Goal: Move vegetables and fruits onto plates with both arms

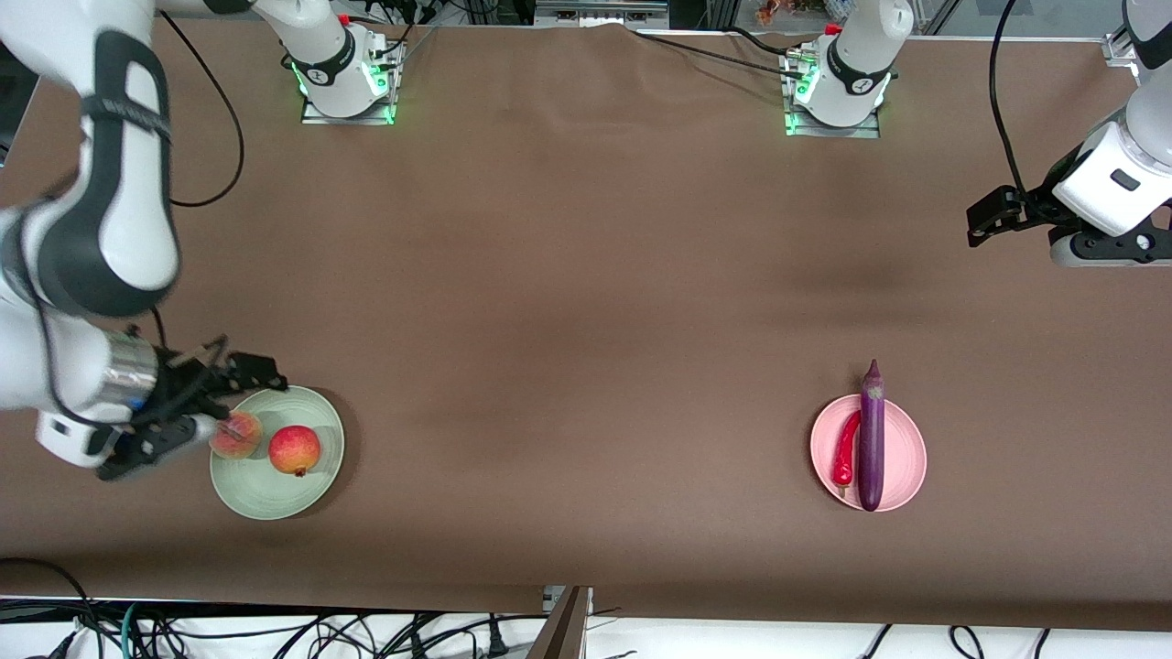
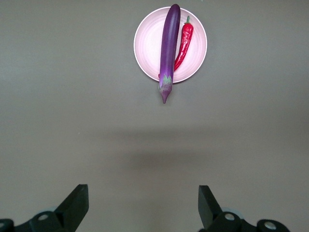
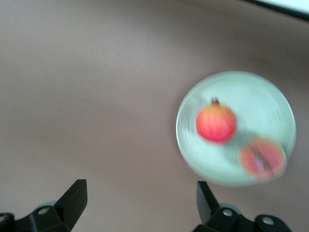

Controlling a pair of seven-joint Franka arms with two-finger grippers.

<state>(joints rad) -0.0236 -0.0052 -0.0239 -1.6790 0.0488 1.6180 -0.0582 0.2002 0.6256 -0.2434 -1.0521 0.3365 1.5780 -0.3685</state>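
Green plate (image 1: 275, 494): we see the peach (image 1: 236, 434) and pomegranate (image 1: 295, 449) side by side on it, at the right arm's end of the counter (image 1: 586, 302).
Pink plate (image 1: 906, 458): we find the eggplant (image 1: 872, 439) and chili (image 1: 847, 450) lying on it side by side.
Right tool (image 1: 197, 416): fingers spread, holding nothing, moving high above the counter.
Left tool (image 1: 984, 220): spread, empty, waiting above bare counter.

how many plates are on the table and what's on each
2. The mint green plate at the right arm's end holds the peach and the pomegranate. The pink plate toward the left arm's end holds the eggplant and the chili.
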